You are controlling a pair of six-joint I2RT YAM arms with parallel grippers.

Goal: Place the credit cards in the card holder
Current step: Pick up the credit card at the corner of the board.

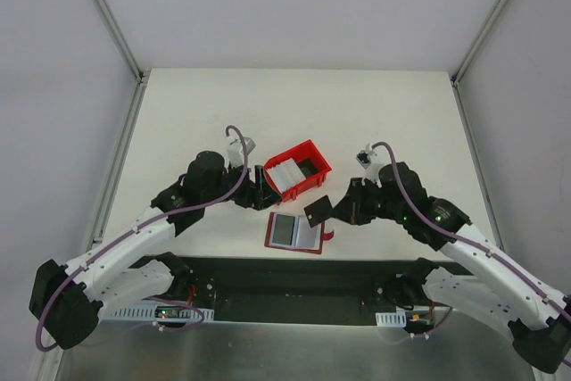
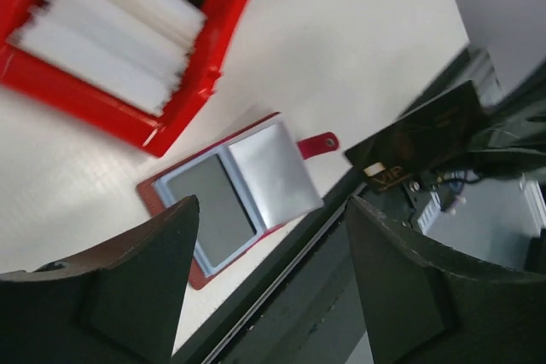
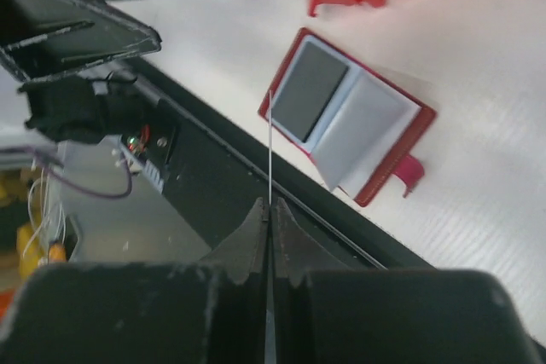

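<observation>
Left gripper point(image 2: 271, 210) fingers point(image 2: 128, 287) fill the bottom of their own wrist view, standing well apart with nothing between them. Seen from above, this gripper hovers just beside the left corner of the bin point(image 1: 323, 167), which stands on the table point(image 1: 223, 113) and holds a row of white cards point(image 1: 285, 176) on edge, with a dark patch behind them (card or shadow, I cannot tell).

Right gripper point(image 3: 269, 206) has its fingers pressed together on a dark card point(image 1: 318, 211). The right wrist view shows that card edge-on as a thin pale line rising from the fingertips. It is held tilted over the far right part of the card holder point(image 2: 269, 172); whether it touches I cannot tell.

That holder lies open and flat near the table's near edge, between the two grippers and just in front of the bin. Its red cover frames two pale pockets, the left one darker grey, and its tab point(image 2: 317, 144) sticks out on the right.
</observation>
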